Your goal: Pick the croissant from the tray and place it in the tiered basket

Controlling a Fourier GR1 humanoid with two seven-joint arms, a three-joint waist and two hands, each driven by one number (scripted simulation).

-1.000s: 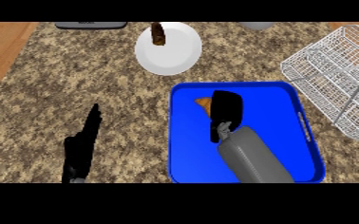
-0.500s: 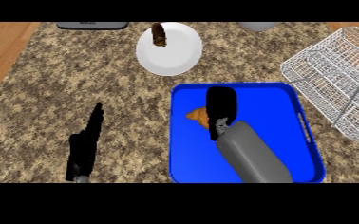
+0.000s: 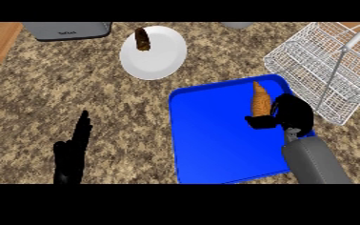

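croissant [image 3: 259,97] at the far right corner of the blue tray [image 3: 211,138], lower end pinched between thumb and curled fingers of the right hand [image 3: 292,115]. wire tiered basket [image 3: 316,62] just right of the tray. left hand [image 3: 72,152] resting open, fingers straight, at lower left.

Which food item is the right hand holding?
The orange croissant, in the right hand at the blue tray; the dark brown one lies on the white plate.
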